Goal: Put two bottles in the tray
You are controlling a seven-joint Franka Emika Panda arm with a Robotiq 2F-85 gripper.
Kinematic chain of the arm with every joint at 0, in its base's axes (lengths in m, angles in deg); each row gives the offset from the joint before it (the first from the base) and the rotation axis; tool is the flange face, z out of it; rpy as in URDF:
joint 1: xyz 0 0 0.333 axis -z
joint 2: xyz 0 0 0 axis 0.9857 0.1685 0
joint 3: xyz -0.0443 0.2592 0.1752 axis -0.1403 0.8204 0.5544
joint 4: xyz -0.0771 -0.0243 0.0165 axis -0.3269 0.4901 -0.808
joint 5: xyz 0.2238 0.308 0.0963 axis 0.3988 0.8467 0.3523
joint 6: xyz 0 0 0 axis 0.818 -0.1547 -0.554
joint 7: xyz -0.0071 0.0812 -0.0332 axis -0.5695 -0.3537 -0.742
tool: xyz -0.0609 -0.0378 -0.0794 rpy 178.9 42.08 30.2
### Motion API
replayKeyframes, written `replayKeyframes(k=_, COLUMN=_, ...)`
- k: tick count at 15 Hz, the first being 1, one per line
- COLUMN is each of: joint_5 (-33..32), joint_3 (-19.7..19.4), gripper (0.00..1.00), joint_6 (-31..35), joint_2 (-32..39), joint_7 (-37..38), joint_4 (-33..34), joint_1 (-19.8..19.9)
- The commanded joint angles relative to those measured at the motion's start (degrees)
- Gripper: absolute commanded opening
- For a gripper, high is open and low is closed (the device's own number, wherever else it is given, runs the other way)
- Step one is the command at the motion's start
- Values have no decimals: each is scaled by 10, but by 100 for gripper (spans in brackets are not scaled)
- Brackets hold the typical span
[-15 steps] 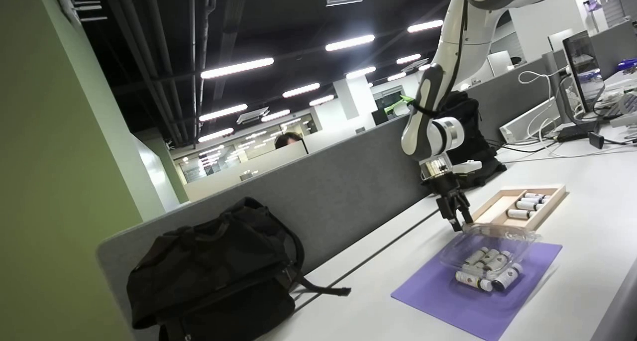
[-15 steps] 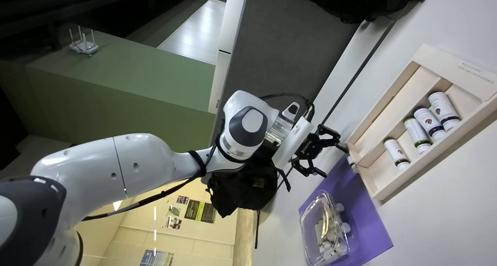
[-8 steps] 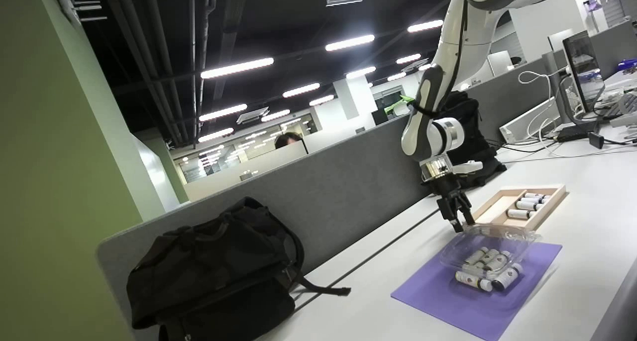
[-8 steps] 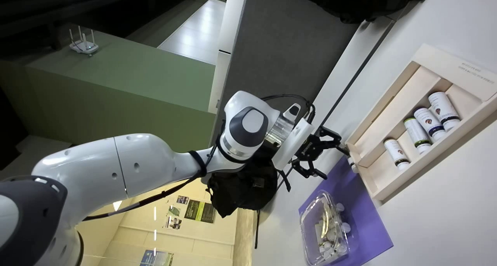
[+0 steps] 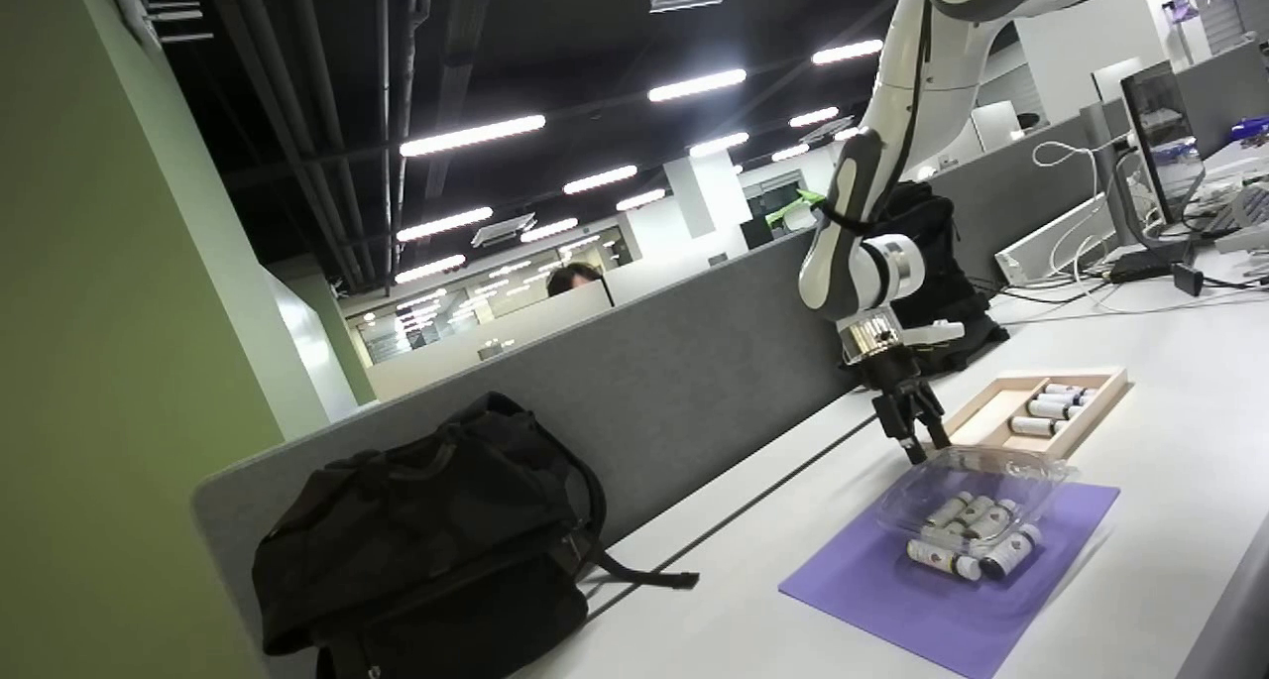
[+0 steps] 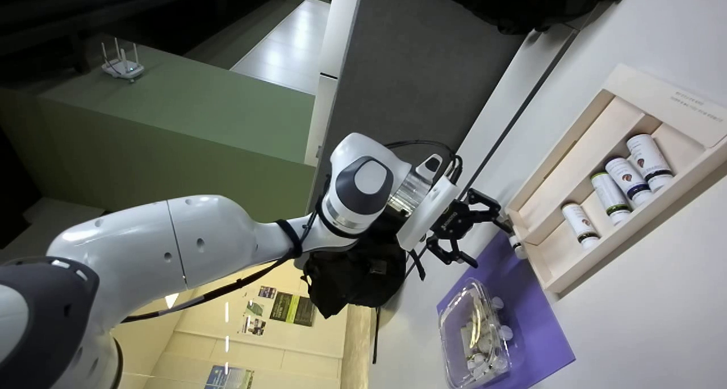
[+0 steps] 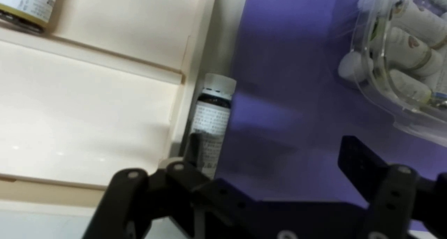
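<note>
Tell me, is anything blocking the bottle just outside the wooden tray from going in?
Yes: the low rim of the tray. In the wrist view, the bottle lies alongside, so it probably must be lifted over. One finger of the open gripper also shows there; whether it sits between bottle and rim, I can't tell.

In an exterior view, the tilted camera faces the partition (image 5: 694, 392) from well back. In an exterior view, the strongly rolled camera sits nearer the tray (image 6: 578, 163). Wrist view: close, facing down. All share tray and mat (image 7: 279, 151).
</note>
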Motion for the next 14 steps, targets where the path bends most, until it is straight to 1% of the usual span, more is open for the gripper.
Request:
replayKeyframes(k=1, joint_5=46, joint_3=27, gripper=100, joint_6=-48, joint_2=10, joint_7=-13, joint_4=21, joint_1=26)
replayKeyframes(k=4, joint_5=115, joint_3=60, gripper=100, joint_6=-48, joint_2=7, joint_7=-71, joint_4=18, joint_1=60)
replayKeyframes(k=6, joint_5=141, joint_3=63, gripper=100, joint_6=-58, joint_2=4, joint_7=-87, joint_4=20, joint_1=64)
replayKeyframes(k=8, joint_5=134, joint_3=43, gripper=100, joint_6=-76, joint_2=2, joint_7=-63, joint_4=27, joint_1=49)
replayKeyframes(k=11, joint_5=93, joint_3=7, gripper=100, joint_6=-112, joint_2=7, joint_7=-21, joint_4=46, joint_1=26)
replayKeyframes(k=14, joint_5=74, joint_3=-8, gripper=100, joint_6=-123, joint_2=12, joint_7=-9, joint_4=55, joint_1=19)
